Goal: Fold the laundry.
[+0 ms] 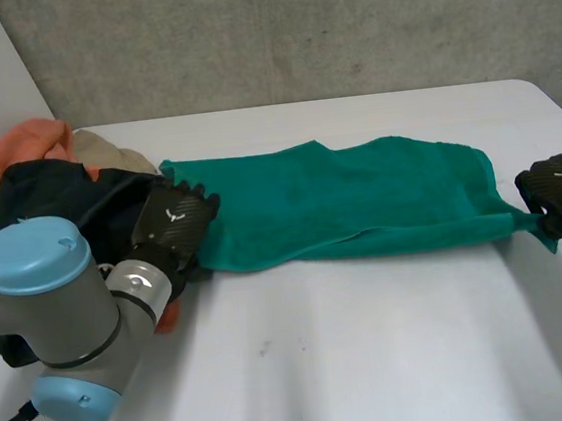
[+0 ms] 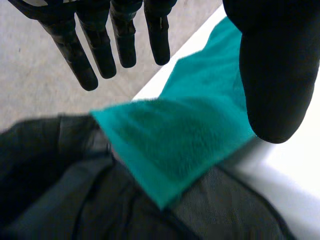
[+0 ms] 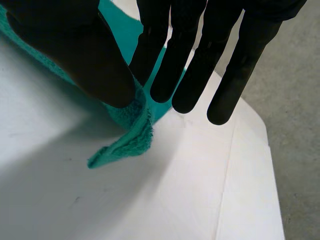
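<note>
A green towel (image 1: 361, 202) lies stretched out across the white table (image 1: 377, 361). My left hand (image 1: 174, 222) hovers at its left end, fingers (image 2: 100, 50) straight and thumb held apart, holding nothing. Under that palm the towel's left corner (image 2: 175, 145) rests on a black garment (image 2: 60, 190). My right hand (image 1: 560, 181) is at the towel's right front corner. There the thumb (image 3: 85, 55) and straight fingers pinch the towel corner (image 3: 132, 135), whose tip hangs free above the table (image 3: 175, 200).
A laundry pile sits at the table's left end: the black garment (image 1: 59, 199), an orange cloth (image 1: 14, 153) and a beige cloth (image 1: 104, 149). The table's right edge is close beyond my right hand, with grey floor (image 3: 295, 125) past it.
</note>
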Available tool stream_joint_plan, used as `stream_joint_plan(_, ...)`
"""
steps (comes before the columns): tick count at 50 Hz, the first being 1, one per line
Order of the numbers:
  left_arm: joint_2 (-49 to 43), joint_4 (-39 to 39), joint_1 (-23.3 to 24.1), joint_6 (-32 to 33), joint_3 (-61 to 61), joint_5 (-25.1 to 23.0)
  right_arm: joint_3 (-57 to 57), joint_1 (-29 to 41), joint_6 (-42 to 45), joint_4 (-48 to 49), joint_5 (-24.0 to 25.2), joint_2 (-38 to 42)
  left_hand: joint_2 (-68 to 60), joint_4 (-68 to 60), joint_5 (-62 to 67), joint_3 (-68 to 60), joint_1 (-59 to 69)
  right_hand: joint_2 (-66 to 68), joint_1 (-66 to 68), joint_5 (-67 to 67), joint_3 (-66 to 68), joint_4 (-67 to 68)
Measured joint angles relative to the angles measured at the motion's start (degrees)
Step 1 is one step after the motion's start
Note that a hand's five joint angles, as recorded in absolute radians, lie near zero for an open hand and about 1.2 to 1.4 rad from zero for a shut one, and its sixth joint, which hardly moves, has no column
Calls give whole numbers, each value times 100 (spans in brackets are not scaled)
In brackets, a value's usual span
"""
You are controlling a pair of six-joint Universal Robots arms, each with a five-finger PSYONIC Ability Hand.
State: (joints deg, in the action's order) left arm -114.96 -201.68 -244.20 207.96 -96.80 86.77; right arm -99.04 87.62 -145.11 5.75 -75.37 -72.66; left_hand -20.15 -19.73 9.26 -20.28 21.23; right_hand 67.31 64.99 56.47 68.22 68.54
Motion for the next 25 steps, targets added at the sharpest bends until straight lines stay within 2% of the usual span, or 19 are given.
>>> stream_joint_plan(4, -69, 21, 35, -2, -76, 289, -11, 6, 15, -9, 20, -70, -1, 0, 0, 0, -2, 0, 0, 0, 0, 0)
stream_joint_plan(9, 16, 17, 92, 17, -282, 404, 6, 15, 19, -5, 25, -38, 0, 0, 0, 0, 0, 0, 0, 0, 0, 0)
stream_joint_plan(18, 241, -15, -39, 44, -403, 382, -15, 29, 77, 39, 30, 31, -213, -239, 312, -182, 83, 0, 0, 0, 0, 1)
stream_joint_plan(25, -60, -63, -185, 48, -117, 342, -43, 34, 163, 66, 26, 51, -1100, -1145, 1198, -1071, 1049, 0, 0, 0, 0, 1)
